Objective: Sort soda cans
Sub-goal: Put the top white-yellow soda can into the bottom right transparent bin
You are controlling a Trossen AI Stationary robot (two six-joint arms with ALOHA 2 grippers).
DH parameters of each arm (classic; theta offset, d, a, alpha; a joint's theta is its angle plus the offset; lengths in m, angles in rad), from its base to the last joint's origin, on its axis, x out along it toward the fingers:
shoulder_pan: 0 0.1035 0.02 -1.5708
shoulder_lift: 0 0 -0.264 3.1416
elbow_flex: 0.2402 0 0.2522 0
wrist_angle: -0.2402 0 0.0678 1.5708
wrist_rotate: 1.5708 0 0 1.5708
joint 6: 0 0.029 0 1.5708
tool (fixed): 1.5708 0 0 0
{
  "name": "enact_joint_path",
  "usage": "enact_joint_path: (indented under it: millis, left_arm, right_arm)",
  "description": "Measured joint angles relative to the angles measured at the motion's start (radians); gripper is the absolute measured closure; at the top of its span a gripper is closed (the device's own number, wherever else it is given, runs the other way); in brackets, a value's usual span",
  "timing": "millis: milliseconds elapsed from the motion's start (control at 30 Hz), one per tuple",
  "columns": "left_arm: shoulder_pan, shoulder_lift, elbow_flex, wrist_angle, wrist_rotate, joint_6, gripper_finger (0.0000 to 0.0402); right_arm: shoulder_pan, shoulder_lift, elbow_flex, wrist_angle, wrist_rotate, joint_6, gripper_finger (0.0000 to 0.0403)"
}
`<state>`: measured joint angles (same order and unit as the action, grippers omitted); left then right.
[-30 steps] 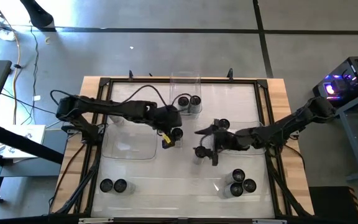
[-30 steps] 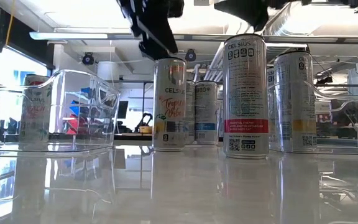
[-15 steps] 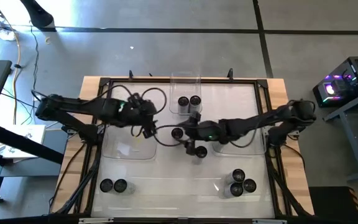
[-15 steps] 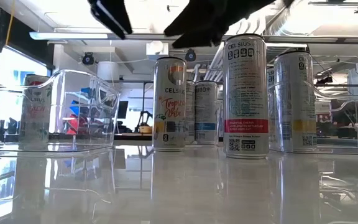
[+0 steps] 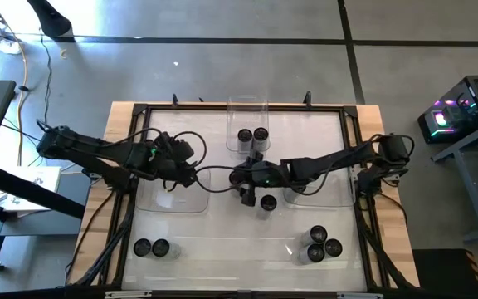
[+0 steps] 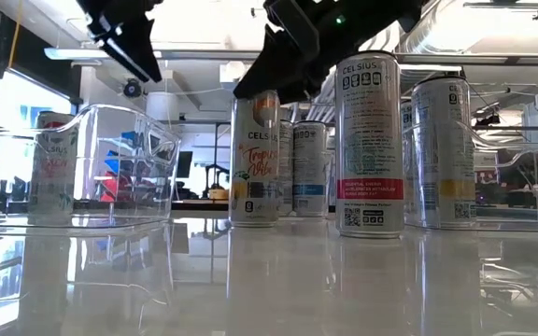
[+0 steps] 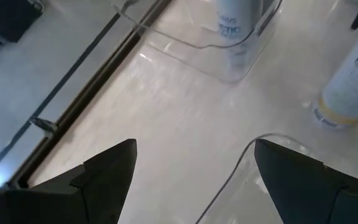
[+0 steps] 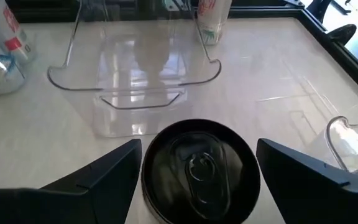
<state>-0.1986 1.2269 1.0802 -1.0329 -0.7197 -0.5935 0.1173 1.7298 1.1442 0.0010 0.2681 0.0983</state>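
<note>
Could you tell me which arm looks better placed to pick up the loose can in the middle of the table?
The right. Its claw is open with the can directly between its fingers. The left claw, also open, sits off over the clear tray, away from that can.

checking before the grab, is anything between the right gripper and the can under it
Nothing visible. The right gripper is open, one finger on each side of the dark round top of the silvery soda can, with almost no gap on either side. In the high view that can stands near mid-table; the next can stands apart.
</note>
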Motion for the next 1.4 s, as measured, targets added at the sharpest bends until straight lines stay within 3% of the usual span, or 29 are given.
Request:
enact_joint_path:
  millis: [133,333,433,567,733,900,1033,1200,1400]
  left_arm:
    - [0.000,-0.017,-0.064,0.085,0.000,0.001,0.0080]
    - [0.000,-0.014,-0.118,0.180,-0.001,0.001,0.0080]
    - [0.000,-0.014,-0.139,0.209,0.000,0.002,0.0080]
    - [0.000,-0.014,-0.165,0.246,0.023,-0.006,0.0080]
    - [-0.006,-0.014,-0.171,0.274,0.058,-0.005,0.0080]
    - [-0.006,-0.014,-0.171,0.300,0.040,0.021,0.0080]
    - [-0.006,-0.014,-0.171,0.300,0.019,0.022,0.0080]
    - [-0.006,-0.014,-0.171,0.300,0.015,0.022,0.0080]
    - [-0.006,-0.014,-0.171,0.301,0.013,0.022,0.0080]
  right_arm:
    - [-0.006,0.010,0.000,-0.004,-0.029,0.012,0.0093]
    - [-0.006,0.013,0.000,-0.001,-0.032,0.015,0.0155]
    - [-0.004,0.013,0.000,0.007,-0.019,0.011,0.0161]
    - [0.016,-0.043,0.017,-0.043,0.061,-0.026,0.0161]
    - [0.054,-0.226,0.040,-0.125,0.253,-0.076,0.0161]
    - [0.101,-0.445,0.040,-0.330,0.511,-0.058,0.0161]
    - [0.113,-0.606,0.040,-0.582,0.678,0.081,0.0161]
    - [0.121,-0.731,0.040,-0.909,0.686,0.349,0.0161]
    - [0.179,-0.758,0.039,-1.243,0.677,0.655,0.0161]
